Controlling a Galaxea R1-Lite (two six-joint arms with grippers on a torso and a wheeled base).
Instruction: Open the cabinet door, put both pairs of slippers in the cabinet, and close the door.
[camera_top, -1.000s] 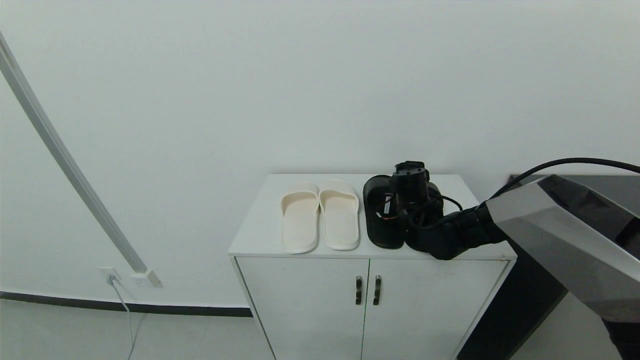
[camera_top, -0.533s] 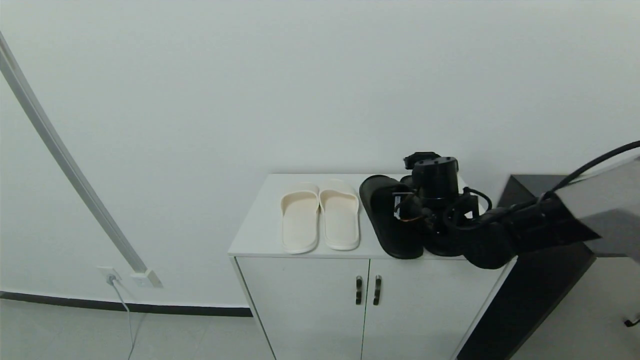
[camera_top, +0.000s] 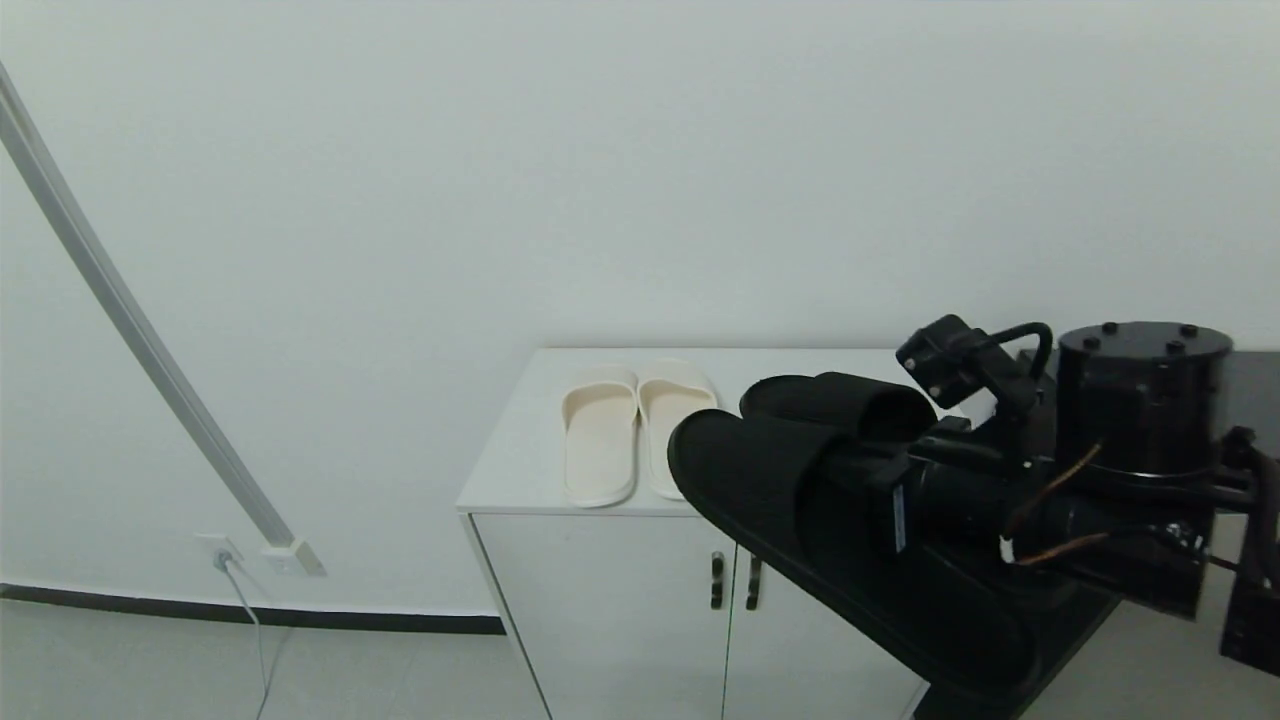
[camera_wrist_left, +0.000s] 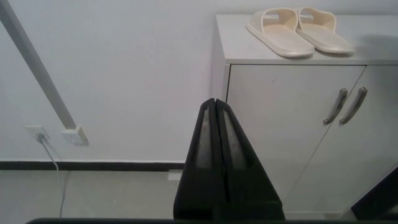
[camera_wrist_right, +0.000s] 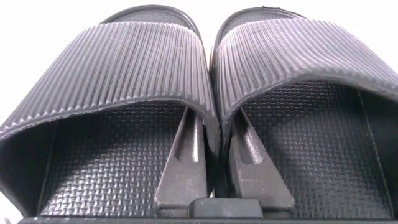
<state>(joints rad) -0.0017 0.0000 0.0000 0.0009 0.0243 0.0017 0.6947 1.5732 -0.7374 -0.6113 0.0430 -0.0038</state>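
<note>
The right end effector is clamped on the pair of black slippers. One finger lies inside each slipper under its ribbed strap, pinching the two adjoining inner edges together. The pair is held side by side in the air, clear of the white cabinet and in front of its right half, toes pointing away from the wrist.

The cream slippers sit side by side on the left part of the cabinet top. Both cabinet doors are shut, and their two dark handles stand close together at the centre seam.

The left end effector is held at about the height of the cabinet top, beside the cabinet's left side, fingers pressed together with nothing between them. On the wall near the floor is a socket with a cable plugged in.
</note>
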